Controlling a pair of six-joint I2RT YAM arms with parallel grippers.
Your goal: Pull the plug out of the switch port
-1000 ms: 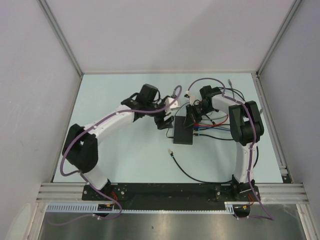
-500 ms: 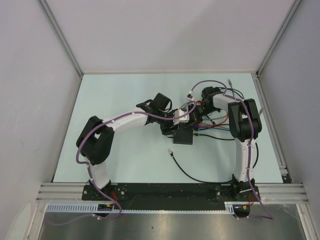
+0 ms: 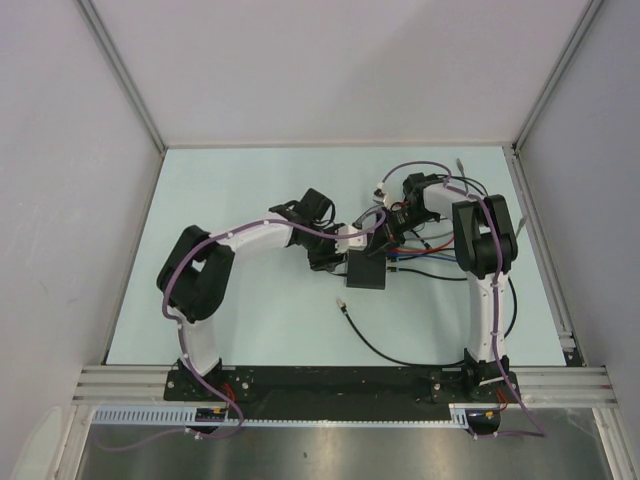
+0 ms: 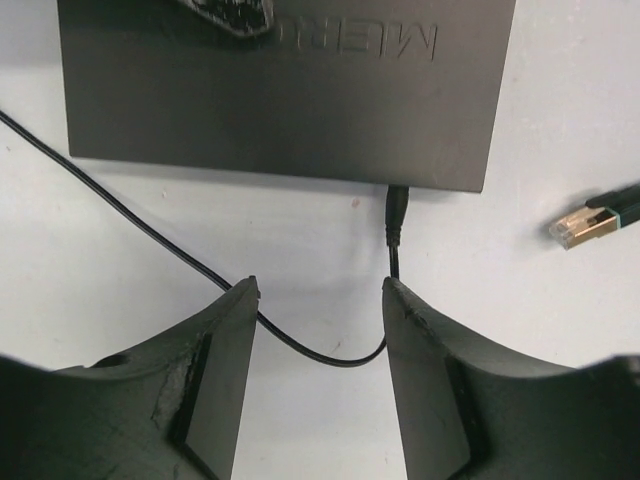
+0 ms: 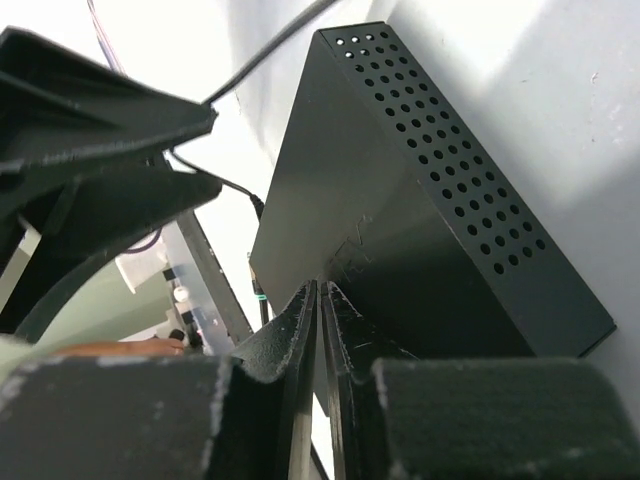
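Observation:
The flat black box (image 4: 290, 90) lies on the table, and a small black plug (image 4: 397, 207) sits in the switch port (image 4: 398, 187) on its left edge. The plug's thin black cable (image 4: 330, 357) loops down between the fingers of my left gripper (image 4: 320, 292), which is open just short of the plug and touches neither. My right gripper (image 5: 322, 287) is shut, its tips pressed down on the top of the box (image 5: 400, 200). From above, the left gripper (image 3: 338, 257) is at the left edge of the box (image 3: 367, 272) and the right gripper (image 3: 384, 240) at its far end.
A loose network connector (image 4: 578, 228) lies on the table in front of the plug. Red, blue and black cables (image 3: 425, 252) bunch at the box's right side. A thin black cable (image 3: 375, 345) with a free end (image 3: 343, 301) trails toward the front rail.
The left arm has lowered its gripper to the box's left edge. The right arm has stayed on the box.

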